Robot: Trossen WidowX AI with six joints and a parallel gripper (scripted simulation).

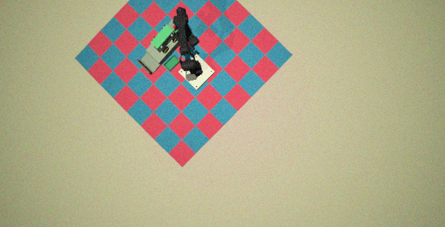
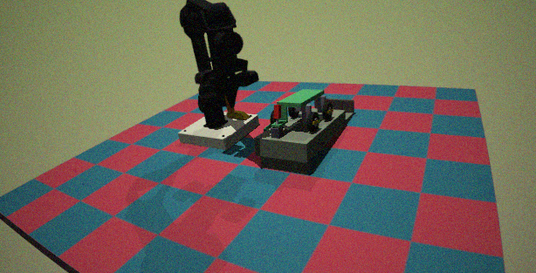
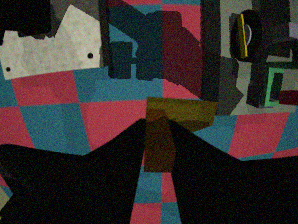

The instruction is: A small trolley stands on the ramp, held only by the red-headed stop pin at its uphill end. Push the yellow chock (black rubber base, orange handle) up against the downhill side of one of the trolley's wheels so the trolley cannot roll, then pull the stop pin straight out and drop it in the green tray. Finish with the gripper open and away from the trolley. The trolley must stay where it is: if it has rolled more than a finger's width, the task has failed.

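Your gripper (image 2: 231, 105) (image 3: 154, 125) grips the chock (image 2: 238, 115) (image 3: 192, 112) by its upright handle (image 2: 228, 103) (image 3: 160, 150) — the trolley (image 1: 163, 37) (image 2: 301, 97) (image 3: 256, 31) lies toward the wrist view's upper right.

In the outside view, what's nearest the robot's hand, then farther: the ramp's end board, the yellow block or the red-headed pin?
1. Yellow chock: right in its grip.
2. Red-headed stop pin: the ramp's near end.
3. End board: the opposite end.
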